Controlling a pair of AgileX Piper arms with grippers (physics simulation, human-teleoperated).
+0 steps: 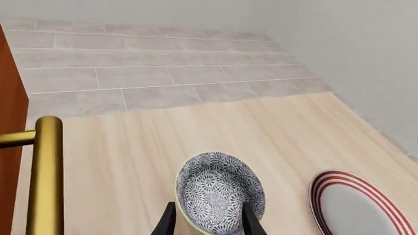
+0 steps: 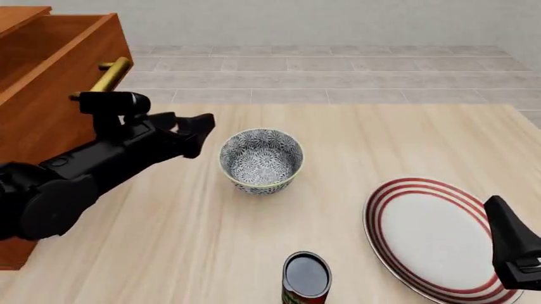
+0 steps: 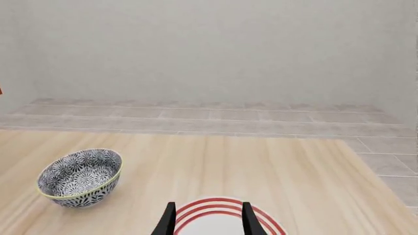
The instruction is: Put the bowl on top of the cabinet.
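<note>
The left gripper (image 2: 205,132) hangs with its fingers spread just beside the bowl (image 2: 261,160), which sits on the table (image 2: 186,240) near the cabinet (image 2: 50,82), while the right gripper (image 3: 207,220) hovers parted over the plate (image 2: 427,231).

**Both arms low, jaws parted, nothing held**

Left arm (image 2: 76,180): enters front view from 9 o'clock, stretched toward 2 o'clock, black links thick near the frame edge, thinner at the wrist. Left gripper (image 2: 203,130): tips pointing roughly 3 o'clock, fingers apart, grasping nothing. In left wrist view, two dark fingertips (image 1: 168,223) spread at the bottom edge.

Right arm: barely in front view, only the right gripper (image 2: 511,244) showing at 4 o'clock, dark, angled toward 11 o'clock. In right wrist view, fingertips (image 3: 168,220) parted, gap between them unfilled.
</note>
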